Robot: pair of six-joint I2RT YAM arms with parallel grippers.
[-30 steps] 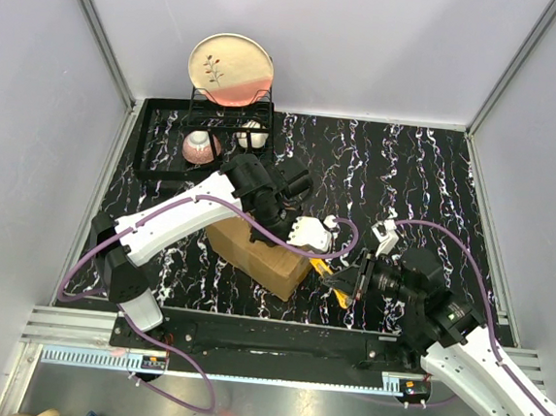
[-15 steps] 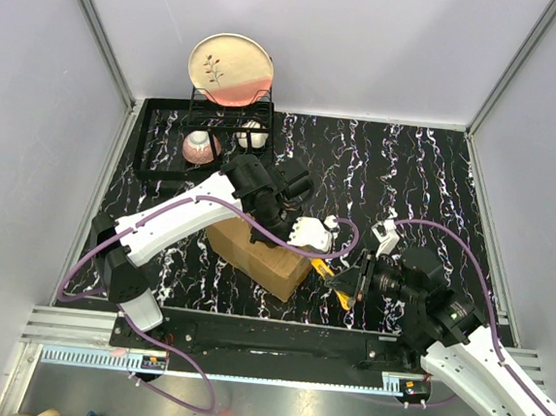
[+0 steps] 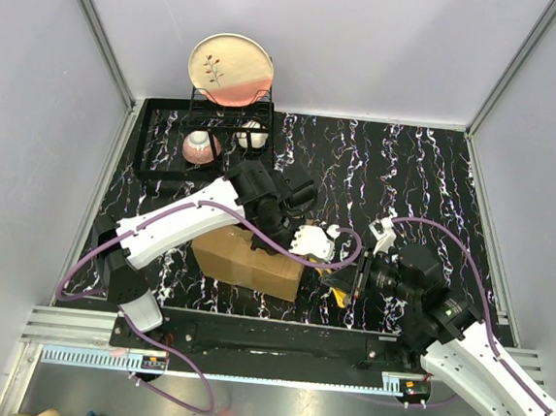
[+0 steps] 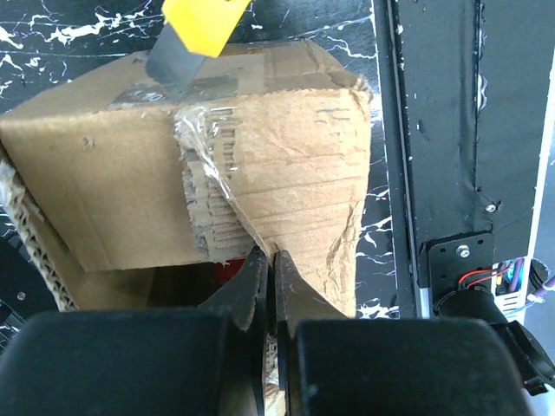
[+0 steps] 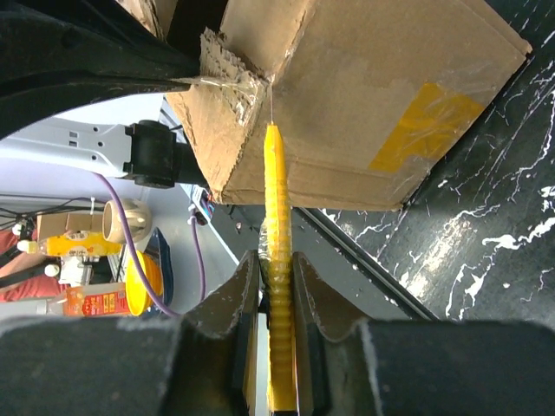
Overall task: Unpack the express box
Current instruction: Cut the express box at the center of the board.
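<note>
The express box (image 3: 249, 261) is lying toward the table's (image 3: 407, 180) 7 o'clock. The left tool (image 4: 270, 260) is sitting fully closed against its torn flap. The right tool (image 5: 277, 269), at the box's 3 o'clock, is clamping a yellow utility knife (image 5: 276, 191), with the blade at the taped edge.

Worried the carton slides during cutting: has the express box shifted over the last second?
Yes. In the top view the express box has turned and slid left, toward the near edge, away from the black dish rack.
</note>
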